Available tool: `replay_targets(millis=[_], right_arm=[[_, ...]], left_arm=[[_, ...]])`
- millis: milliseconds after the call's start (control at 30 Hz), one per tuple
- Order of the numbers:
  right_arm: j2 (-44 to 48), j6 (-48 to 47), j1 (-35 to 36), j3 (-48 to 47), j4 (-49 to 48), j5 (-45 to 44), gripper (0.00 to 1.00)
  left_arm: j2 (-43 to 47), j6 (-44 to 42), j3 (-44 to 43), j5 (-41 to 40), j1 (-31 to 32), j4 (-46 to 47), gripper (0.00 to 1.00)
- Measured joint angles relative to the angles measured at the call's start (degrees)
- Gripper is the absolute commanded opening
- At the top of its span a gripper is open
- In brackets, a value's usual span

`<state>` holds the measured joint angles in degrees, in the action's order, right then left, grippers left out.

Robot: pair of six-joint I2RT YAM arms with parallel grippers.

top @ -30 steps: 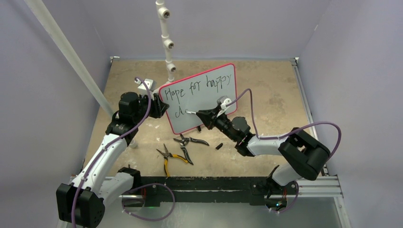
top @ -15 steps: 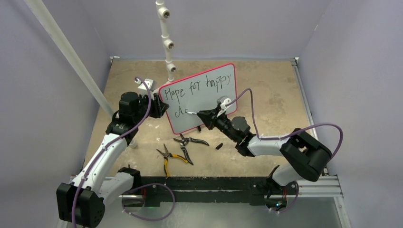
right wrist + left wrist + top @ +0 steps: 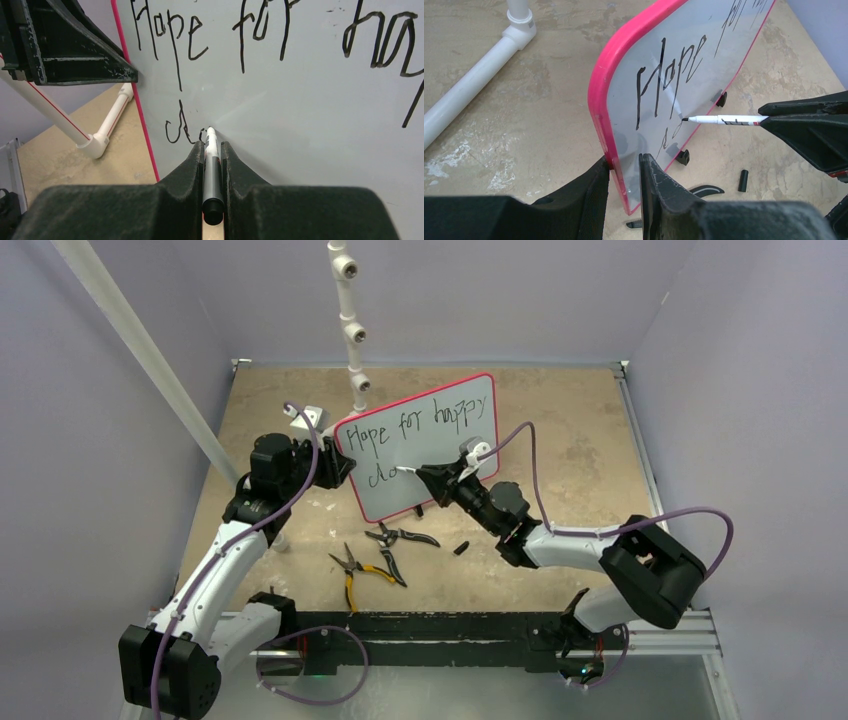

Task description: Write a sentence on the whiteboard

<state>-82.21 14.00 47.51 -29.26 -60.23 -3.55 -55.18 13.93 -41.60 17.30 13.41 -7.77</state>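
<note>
Top external: overhead, near edge, whole table [image 3: 585, 440].
Left wrist: close, along the whiteboard [image 3: 709, 75] edge.
Right wrist: closer, square onto it.
Shared: whiteboard.

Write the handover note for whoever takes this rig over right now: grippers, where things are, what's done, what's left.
Left gripper: shut on the left edge of the pink-framed rectangular whiteboard, steadying it on the table.
Right gripper: shut on the black-and-white marker pen, tip at the board's lower left.
Done: the black handwritten sentence reads "Hope for happy"; the second line is begun, a "d" plus part of the next letter.
Left: the rest of the second line.
</note>
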Motion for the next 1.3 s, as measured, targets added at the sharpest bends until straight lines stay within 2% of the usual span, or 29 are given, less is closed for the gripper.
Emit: replay_targets(millis=[867, 1300], right_arm=[[0.02, 1.31, 0.0, 2.1, -0.63, -1.51, 0.0], [3.69, 0.96, -0.07, 2.1, -0.9, -2.95, 0.0]], left_arm=[[0.0, 0.0, 0.0, 0.07, 0.0, 0.0, 0.28], [0.0, 0.0, 0.0, 0.5, 0.0, -0.02, 0.28]])
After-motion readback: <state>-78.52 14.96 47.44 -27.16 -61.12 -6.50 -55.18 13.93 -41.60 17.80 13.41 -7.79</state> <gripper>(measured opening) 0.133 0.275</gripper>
